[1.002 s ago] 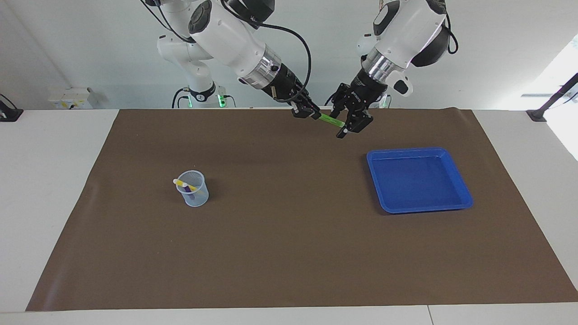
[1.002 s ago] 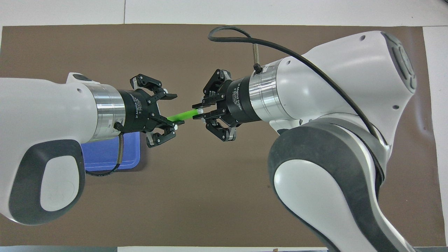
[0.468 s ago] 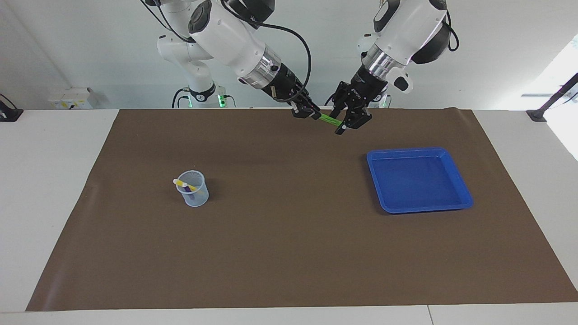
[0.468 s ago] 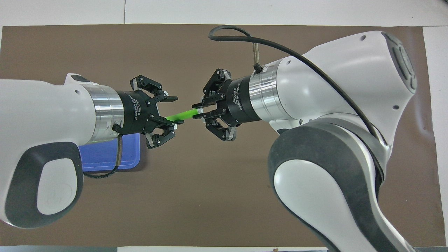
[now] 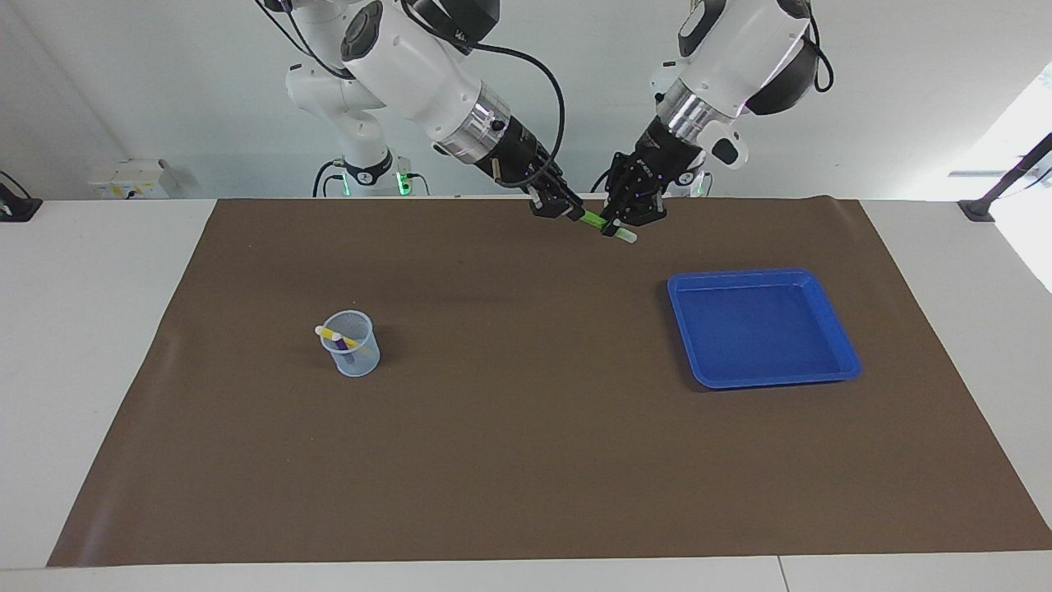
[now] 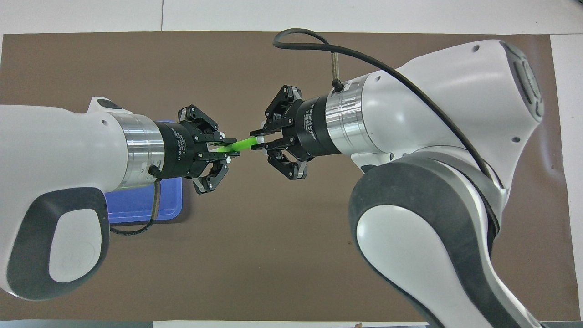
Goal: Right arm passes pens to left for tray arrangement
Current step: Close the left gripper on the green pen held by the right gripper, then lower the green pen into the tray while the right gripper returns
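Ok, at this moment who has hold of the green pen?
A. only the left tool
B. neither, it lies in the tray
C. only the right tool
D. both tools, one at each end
D: the green pen spans the gap in the air, with the left tool shut on one end and the right tool shut on the other; the tray holds no pen.

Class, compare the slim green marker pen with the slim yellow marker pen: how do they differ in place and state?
The slim green marker pen is up in the air, gripped at one end by the right gripper and at the other by the left gripper; the slim yellow marker pen leans untouched in the small translucent cup. Green hangs over the brown mat; yellow stays inside the cup. Both have whitish tips.
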You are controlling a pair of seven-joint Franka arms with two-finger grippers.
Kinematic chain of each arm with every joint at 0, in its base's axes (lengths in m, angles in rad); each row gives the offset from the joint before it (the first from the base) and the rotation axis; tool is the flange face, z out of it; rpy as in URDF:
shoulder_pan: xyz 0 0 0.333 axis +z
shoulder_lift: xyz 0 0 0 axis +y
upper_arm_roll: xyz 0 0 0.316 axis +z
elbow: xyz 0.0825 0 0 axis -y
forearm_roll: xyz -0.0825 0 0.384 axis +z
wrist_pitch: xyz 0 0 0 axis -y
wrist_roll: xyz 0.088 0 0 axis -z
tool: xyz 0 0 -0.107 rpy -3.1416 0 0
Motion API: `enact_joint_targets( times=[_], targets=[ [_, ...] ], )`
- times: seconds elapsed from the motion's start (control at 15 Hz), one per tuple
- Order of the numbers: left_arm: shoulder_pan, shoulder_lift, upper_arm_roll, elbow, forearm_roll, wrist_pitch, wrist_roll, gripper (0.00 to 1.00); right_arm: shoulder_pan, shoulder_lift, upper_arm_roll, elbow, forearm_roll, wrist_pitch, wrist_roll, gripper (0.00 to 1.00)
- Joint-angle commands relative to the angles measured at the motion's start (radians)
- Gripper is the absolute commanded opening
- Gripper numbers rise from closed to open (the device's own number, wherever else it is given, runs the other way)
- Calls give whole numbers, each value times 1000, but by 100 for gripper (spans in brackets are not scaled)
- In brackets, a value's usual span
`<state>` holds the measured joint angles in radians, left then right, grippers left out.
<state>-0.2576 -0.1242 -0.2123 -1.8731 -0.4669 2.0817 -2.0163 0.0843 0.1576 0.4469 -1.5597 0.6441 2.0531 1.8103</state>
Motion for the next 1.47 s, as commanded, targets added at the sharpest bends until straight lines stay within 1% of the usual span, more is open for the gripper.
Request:
enact_joint_targets(
  times=[0.0, 0.07, 0.13, 0.2, 0.27, 0.33, 0.47, 0.53, 0.67, 0.8, 0.94, 1.07, 1.2, 1.27, 1.4],
  targets=[
    [1, -11, 11, -3, -18, 11, -13, 0, -11, -1, 12, 0, 3, -22, 12, 0],
    [1, -11, 13, -3, -19, 11, -16, 0, -15, -1, 12, -2, 3, -30, 9, 35],
    [3, -11, 13, -3, -19, 12, -18, 0, -18, -4, 10, -2, -1, -37, 9, 61],
    [4, -11, 11, -3, -19, 12, -18, 0, -20, -10, 7, -2, -12, -47, 9, 76],
    [6, -11, 13, -3, -19, 14, -22, 0, -21, -13, 3, -2, -46, -60, 8, 85],
    [8, -11, 13, -3, -19, 17, -21, 0, -23, -15, -2, 1, -90, -85, 6, 100],
    [11, -11, 13, -4, -19, 20, -9, 0, -23, -21, -19, 4, -159, -128, -31, 100],
    [14, -11, 17, -6, -18, 23, 11, 0, -23, -26, -34, 0, -173, -146, -66, 100],
    [35, -12, 21, -14, -18, 11, 162, 0, -24, -44, -68, -17, -239, -206, -187, 100],
    [72, -21, 21, -20, -19, -35, 359, 0, -24, -56, -109, -42, -302, -264, -320, 100],
    [115, -21, 22, -20, -19, -92, 563, 0, -24, -75, -161, -97, -360, -295, -530, 100],
    [136, -21, 24, -20, -19, -132, 751, 0, -24, -75, -192, -149, -466, -297, -746, 100],
    [164, -11, 27, -21, -6, -172, 964, 0, -26, -66, -218, -164, -587, -297, -958, 100],
    [187, -3, 28, -21, 2, -196, 1075, 0, -29, -56, -237, -166, -628, -295, -1044, 100],
    [231, 18, 28, -26, 68, -229, 1277, 0, -31, -37, -284, -177, -675, -271, -1193, 100]
  ],
)
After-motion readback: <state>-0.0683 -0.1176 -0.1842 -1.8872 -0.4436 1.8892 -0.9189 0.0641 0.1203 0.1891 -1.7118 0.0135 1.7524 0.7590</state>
